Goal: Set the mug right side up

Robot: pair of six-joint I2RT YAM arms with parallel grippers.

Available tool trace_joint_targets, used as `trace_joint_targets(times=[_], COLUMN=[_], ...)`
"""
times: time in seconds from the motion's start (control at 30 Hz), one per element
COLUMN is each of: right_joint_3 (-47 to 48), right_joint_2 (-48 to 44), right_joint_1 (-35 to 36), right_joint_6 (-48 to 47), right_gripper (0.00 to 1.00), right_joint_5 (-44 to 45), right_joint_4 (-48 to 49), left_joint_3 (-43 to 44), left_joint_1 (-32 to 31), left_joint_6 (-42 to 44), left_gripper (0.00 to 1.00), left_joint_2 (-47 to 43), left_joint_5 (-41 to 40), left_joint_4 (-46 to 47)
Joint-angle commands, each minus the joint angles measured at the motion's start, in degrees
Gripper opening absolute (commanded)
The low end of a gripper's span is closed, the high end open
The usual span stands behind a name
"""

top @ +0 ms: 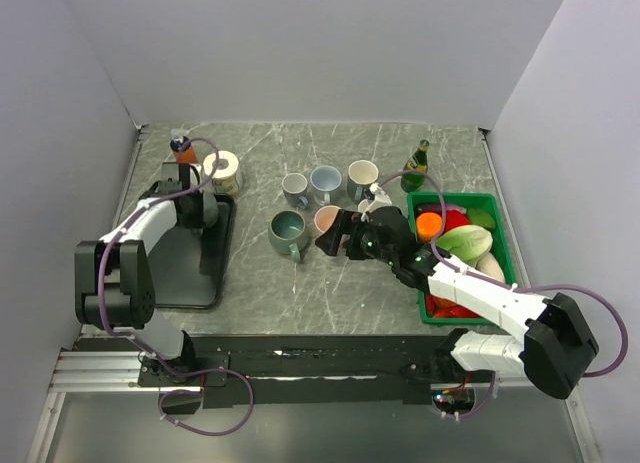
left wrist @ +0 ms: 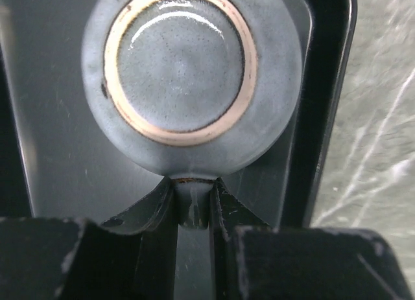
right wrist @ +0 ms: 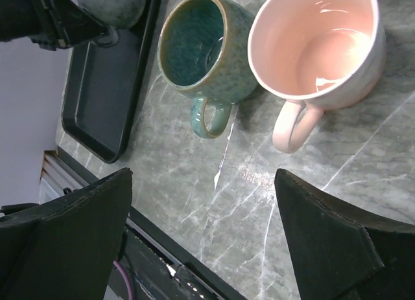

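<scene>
A grey-blue mug (left wrist: 188,73) stands upside down on the black tray (left wrist: 52,151), its ringed base facing the left wrist camera. My left gripper (left wrist: 192,212) is shut on the mug's handle (left wrist: 192,199), one finger pressed against each side. In the top view the left gripper (top: 205,209) sits over the tray (top: 190,273) and covers most of the mug. The right wrist view shows the mug (right wrist: 113,5) at its top left. My right gripper (right wrist: 207,242) is open and empty above the table, near the upright teal mug (right wrist: 194,47) and pink mug (right wrist: 318,41).
Upright mugs stand mid-table: teal (top: 288,231), pink (top: 326,219), grey (top: 295,188), blue (top: 324,181), cream (top: 362,175). A green bottle (top: 415,165) and a green bin (top: 497,245) of produce are at the right. A dark-capped orange bottle (top: 183,148) and a cream roll (top: 222,171) stand behind the tray.
</scene>
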Motion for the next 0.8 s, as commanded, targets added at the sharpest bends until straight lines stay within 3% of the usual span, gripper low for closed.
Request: trace_joint_targets(times=[0.0, 0.2, 0.4, 0.57, 0.63, 0.77], right_joint_3=[-0.01, 0.95, 3.32, 4.12, 3.76, 4.29], right_joint_2=[-2.31, -2.32, -1.96, -1.79, -1.53, -1.0], right_joint_1=[-0.21, -0.03, 0.93, 3.3, 4.62, 8.13], right_joint_6=[0.43, 0.69, 1.3, 3.06, 2.89, 3.07], right_gripper=[0.96, 0.96, 0.96, 0.95, 0.95, 0.95], right_joint_5=[0.09, -3.16, -8.17, -14.66, -16.78, -18.46], right_joint_4=[1.77, 2.38, 4.31, 12.29, 19.84, 29.44], left_joint_3=[6.01, 8.37, 7.42, 2.24, -0.93, -7.6], left_joint_1=[-0.31, -1.99, -1.99, -1.99, -1.99, -2.34], left_joint_6=[-8.75, -17.8, -24.92, -34.49, -39.84, -50.14], left_gripper=[0.01, 0.01, 0.01, 0.01, 0.01, 0.01], left_joint_2=[-4.93, -16.46, -29.55, -41.67, -44.5, -52.04], left_joint_5=[0.4, -1.53, 11.38, 28.67, 33.7, 43.47], left_joint_4=[-5.98, -12.84, -12.51, 0.54, 6.36, 28.55])
